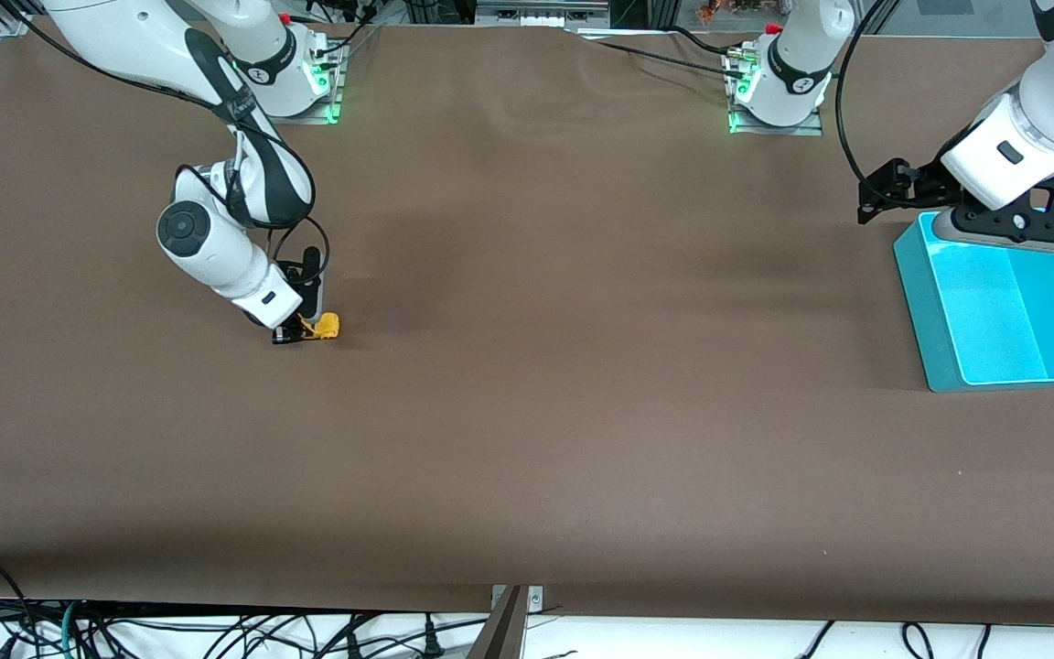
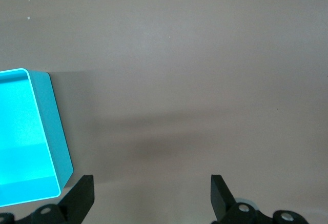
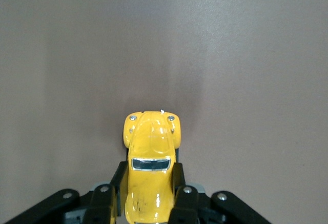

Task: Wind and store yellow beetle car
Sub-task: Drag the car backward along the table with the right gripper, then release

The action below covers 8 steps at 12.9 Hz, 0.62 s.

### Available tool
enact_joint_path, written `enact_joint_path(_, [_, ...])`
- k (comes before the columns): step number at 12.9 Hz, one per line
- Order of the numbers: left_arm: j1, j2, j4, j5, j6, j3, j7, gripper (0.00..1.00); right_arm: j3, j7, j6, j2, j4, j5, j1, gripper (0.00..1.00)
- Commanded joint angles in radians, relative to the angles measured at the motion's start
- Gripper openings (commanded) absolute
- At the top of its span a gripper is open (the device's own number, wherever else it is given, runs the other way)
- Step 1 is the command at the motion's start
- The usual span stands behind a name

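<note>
Front view: the brown, matte table (image 1: 527,412) carries little. Toward the right arm's end, the right pincer (image 1: 300,328) is down at the surface, pinching the yellow beetle car (image 1: 326,326), a glossy rounded toy. Wide bare surface spreads from there to the edge nearest the camera. At the left arm's end, the left pincer (image 1: 1007,229) waits over the rim of a cyan rectangular plastic bin (image 1: 925,302).

Left wrist view: the left pincer (image 2: 152,196) is spread wide, its black fingers (image 2: 81,196) over bare table beside the bin's (image 2: 54,131) rounded corner.

Right wrist view: dark fingers (image 3: 179,183) clamp the car's (image 3: 149,178) flanks, hood pointing outward over smooth table.
</note>
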Motion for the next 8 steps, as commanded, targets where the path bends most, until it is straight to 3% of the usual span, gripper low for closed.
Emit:
enact_joint_path(1, [-0.001,0.004,0.022,0.022,-0.019,-0.003,0.005,1.0,-0.006,-0.139,0.04,0.032,-0.02,-0.008,-0.078,0.12])
enact_joint_path(5, [-0.001,0.004,0.022,0.022,-0.019,-0.003,0.005,1.0,-0.054,-0.288,0.04,0.035,-0.042,-0.004,-0.184,0.12])
enact_joint_path(8, [-0.001,0.004,0.022,0.022,-0.021,-0.003,0.005,1.0,-0.054,-0.321,0.038,0.04,-0.04,-0.004,-0.299,0.12])
